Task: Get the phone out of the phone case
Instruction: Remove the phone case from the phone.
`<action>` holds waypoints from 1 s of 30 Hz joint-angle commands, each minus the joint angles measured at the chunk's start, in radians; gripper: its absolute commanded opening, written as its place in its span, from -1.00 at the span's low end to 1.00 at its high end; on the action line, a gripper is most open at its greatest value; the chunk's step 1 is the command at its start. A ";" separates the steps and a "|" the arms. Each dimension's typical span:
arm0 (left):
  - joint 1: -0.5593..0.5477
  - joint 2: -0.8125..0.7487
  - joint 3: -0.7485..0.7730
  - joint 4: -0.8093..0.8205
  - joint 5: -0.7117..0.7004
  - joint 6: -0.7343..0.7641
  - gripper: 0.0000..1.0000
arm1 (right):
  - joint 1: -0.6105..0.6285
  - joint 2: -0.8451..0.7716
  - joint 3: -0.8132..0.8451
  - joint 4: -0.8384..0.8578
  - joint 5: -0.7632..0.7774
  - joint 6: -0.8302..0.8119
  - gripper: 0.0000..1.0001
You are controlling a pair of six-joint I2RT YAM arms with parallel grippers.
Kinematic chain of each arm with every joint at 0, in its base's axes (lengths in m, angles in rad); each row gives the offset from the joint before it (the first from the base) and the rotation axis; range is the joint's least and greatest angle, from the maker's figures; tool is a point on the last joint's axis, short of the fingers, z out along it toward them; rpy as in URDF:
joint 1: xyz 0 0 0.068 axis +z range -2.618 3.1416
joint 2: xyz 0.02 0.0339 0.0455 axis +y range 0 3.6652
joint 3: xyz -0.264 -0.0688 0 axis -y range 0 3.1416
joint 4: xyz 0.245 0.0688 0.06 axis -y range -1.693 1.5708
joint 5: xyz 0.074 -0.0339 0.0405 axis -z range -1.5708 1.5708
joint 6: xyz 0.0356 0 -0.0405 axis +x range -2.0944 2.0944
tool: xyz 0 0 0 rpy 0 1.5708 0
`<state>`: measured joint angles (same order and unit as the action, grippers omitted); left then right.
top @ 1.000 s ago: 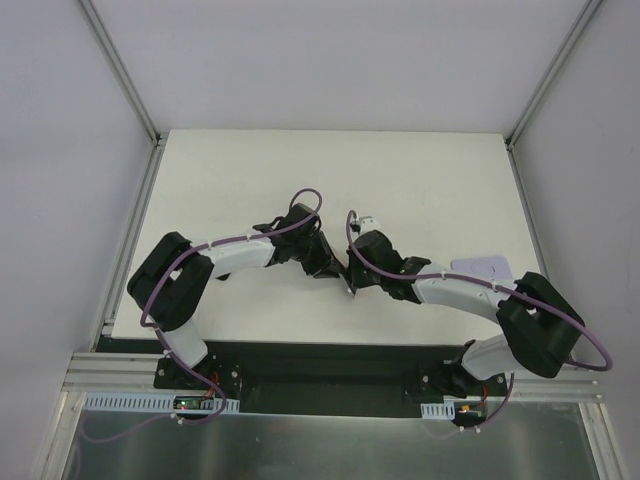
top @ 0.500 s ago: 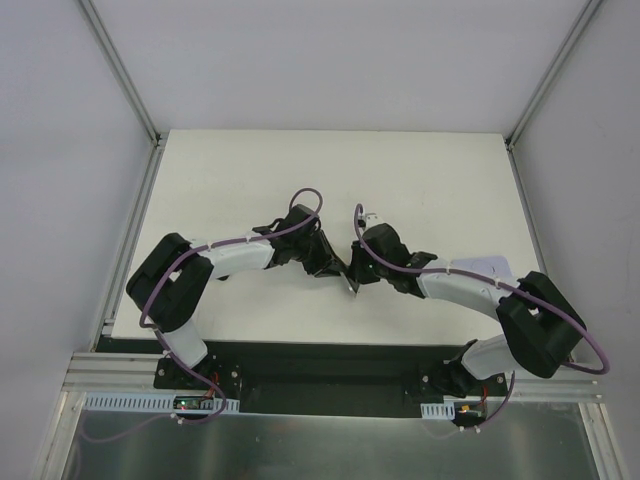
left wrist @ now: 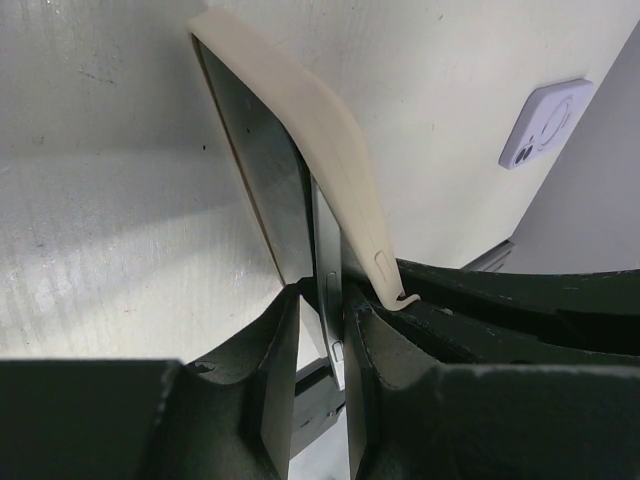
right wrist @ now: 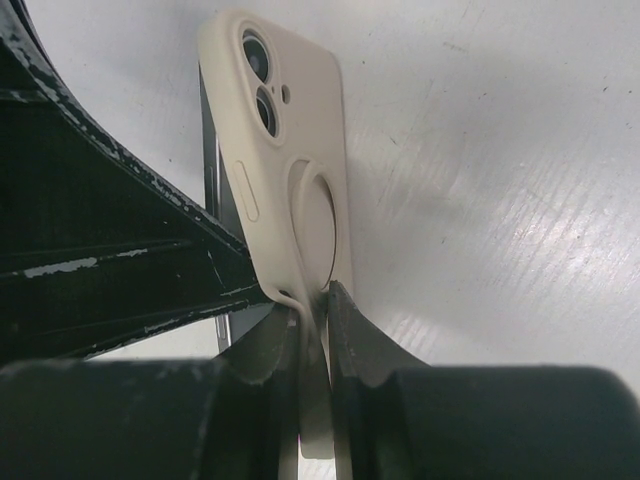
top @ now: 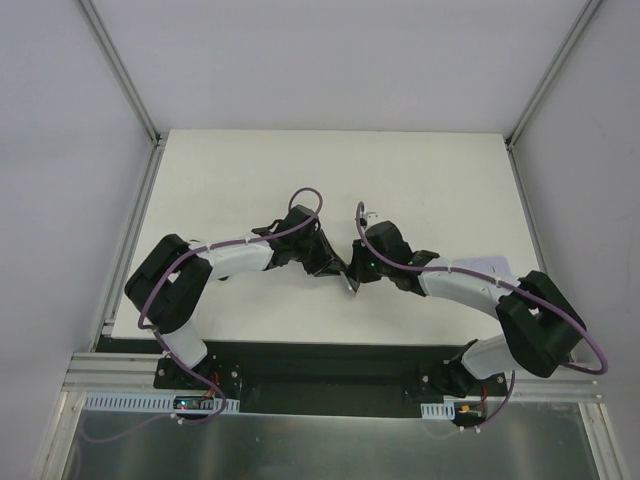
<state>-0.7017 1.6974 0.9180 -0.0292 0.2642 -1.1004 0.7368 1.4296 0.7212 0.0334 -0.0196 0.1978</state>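
The phone [left wrist: 268, 190], dark glass with a grey metal edge, stands on edge above the table, and my left gripper [left wrist: 322, 300] is shut on its lower end. The cream phone case [left wrist: 322, 140] is bent away from the phone along one long side. It still wraps the far end. In the right wrist view the case [right wrist: 290, 150] shows its camera holes and ring. My right gripper [right wrist: 312, 305] is shut on the case's peeled lower edge. Both grippers meet at the table's middle, left gripper [top: 335, 267] and right gripper [top: 360, 272], with the phone and case mostly hidden between them.
A second, pale phone case [top: 485, 268] lies flat on the white table [top: 240, 180] beside the right arm; it also shows in the left wrist view [left wrist: 545, 125]. Metal frame rails run along the table's sides.
My right wrist has shifted a little to the right, pulling the case's edge away from the phone. The left arm has barely moved.
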 commanded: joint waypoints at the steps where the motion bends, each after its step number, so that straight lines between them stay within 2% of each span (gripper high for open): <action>1: 0.036 0.094 -0.143 -0.610 -0.276 0.215 -1.00 | -0.088 -0.150 0.007 -0.070 0.364 0.003 -0.97; 8: 0.036 0.056 -0.088 -0.546 -0.206 0.315 -1.00 | 0.035 -0.221 0.007 -0.141 0.509 0.051 -0.97; 14: 0.045 0.071 -0.022 -0.546 -0.154 0.393 -1.00 | 0.072 -0.190 0.015 -0.170 0.572 0.150 -0.97; 18: 0.045 0.084 -0.022 -0.548 -0.137 0.396 -0.90 | 0.084 -0.163 0.024 -0.168 0.583 0.170 -0.97; 21: 0.047 0.102 -0.028 -0.569 -0.141 0.386 -0.78 | 0.101 -0.150 0.027 -0.167 0.596 0.189 -0.97; 24: 0.048 0.104 -0.047 -0.575 -0.151 0.358 -0.56 | 0.116 -0.143 0.027 -0.164 0.613 0.203 -0.98; 26: 0.048 0.097 -0.051 -0.574 -0.151 0.343 -0.34 | 0.127 -0.135 0.029 -0.158 0.618 0.210 -0.97; 30: 0.047 0.076 -0.038 -0.575 -0.157 0.332 -0.10 | 0.148 -0.103 0.043 -0.153 0.619 0.218 -0.97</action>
<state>-0.7055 1.7145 0.9859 -0.1390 0.3321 -0.8848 0.9192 1.3373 0.7071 -0.0746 0.3107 0.3885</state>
